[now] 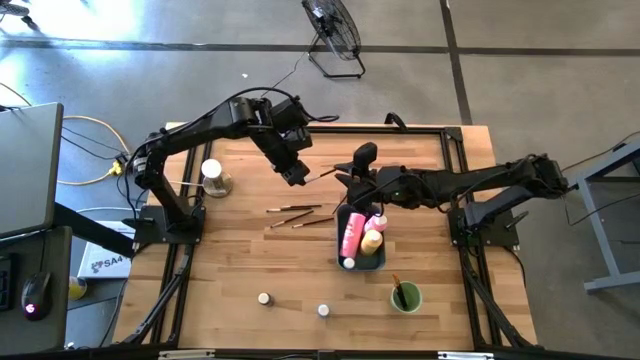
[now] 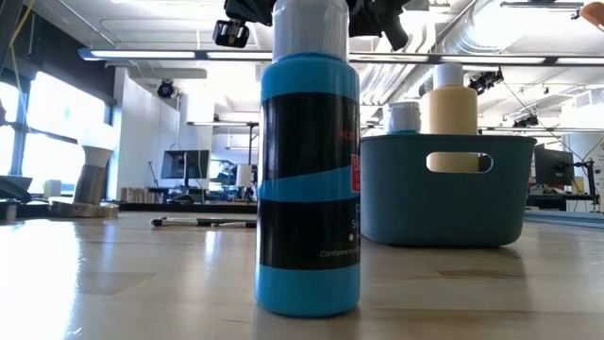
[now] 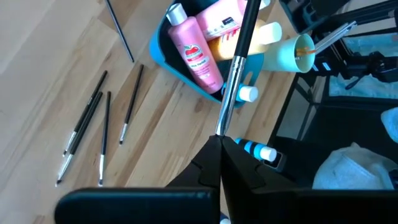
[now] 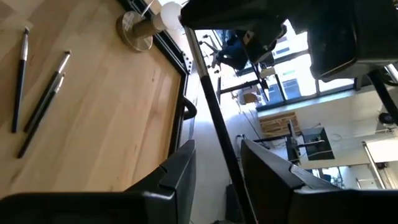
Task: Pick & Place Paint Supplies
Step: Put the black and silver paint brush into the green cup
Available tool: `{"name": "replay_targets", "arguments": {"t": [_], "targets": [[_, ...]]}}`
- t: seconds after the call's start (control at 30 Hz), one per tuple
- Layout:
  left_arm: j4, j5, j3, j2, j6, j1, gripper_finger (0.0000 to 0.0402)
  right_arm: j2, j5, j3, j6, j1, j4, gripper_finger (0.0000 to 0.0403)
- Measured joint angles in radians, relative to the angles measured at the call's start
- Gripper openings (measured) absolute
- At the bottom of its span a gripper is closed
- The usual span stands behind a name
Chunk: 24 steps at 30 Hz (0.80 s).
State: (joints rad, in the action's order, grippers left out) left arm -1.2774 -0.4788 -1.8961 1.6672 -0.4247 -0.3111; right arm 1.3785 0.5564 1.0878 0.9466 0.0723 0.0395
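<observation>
My left gripper [image 1: 295,178] is over the table's middle, shut on a thin dark-handled paintbrush [image 3: 239,56], which it holds in the air. The handle [image 4: 211,106] runs toward my right gripper [image 4: 217,155] and passes between its open fingers, which stand on either side of it. I cannot tell whether they touch it. Several more brushes [image 1: 297,214] lie flat on the wood below. Pink [image 1: 352,236] and yellow [image 1: 372,241] bottles lie in the blue-grey tray [image 1: 383,262]. My left gripper pinches the brush at the tip end of its silver ferrule [image 3: 222,121], between its two shut fingertips. The fingers slant down from the table's far left. The brush sticks out sideways from them, at a steep angle to them, lifted clear of the table.
A green cup [image 1: 405,297] with a brush in it stands near the front right. Two small white-capped bottles [image 1: 264,298] [image 1: 323,311] stand by the front edge, and the blue one [image 2: 307,179] fills the low view. A white-topped stand [image 1: 212,176] is at the left.
</observation>
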Motion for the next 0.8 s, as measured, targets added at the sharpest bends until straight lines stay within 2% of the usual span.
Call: {"name": "replay_targets", "arguments": {"t": [0.3,0.63,0.8], "targets": [[-0.002,-0.006,0.0,0.0,-0.001,0.0,0.0,0.0,0.071,0.0,0.052,0.0,-0.003,0.0115],[-0.006,-0.044,-0.002,0.0,-0.029,-0.001,0.0,0.0,0.066,0.0,0.088,0.0,0.011,0.0019],[-0.009,-0.046,-0.002,0.0,-0.032,-0.003,0.0,0.001,0.066,0.0,0.106,0.0,0.008,0.002]]}}
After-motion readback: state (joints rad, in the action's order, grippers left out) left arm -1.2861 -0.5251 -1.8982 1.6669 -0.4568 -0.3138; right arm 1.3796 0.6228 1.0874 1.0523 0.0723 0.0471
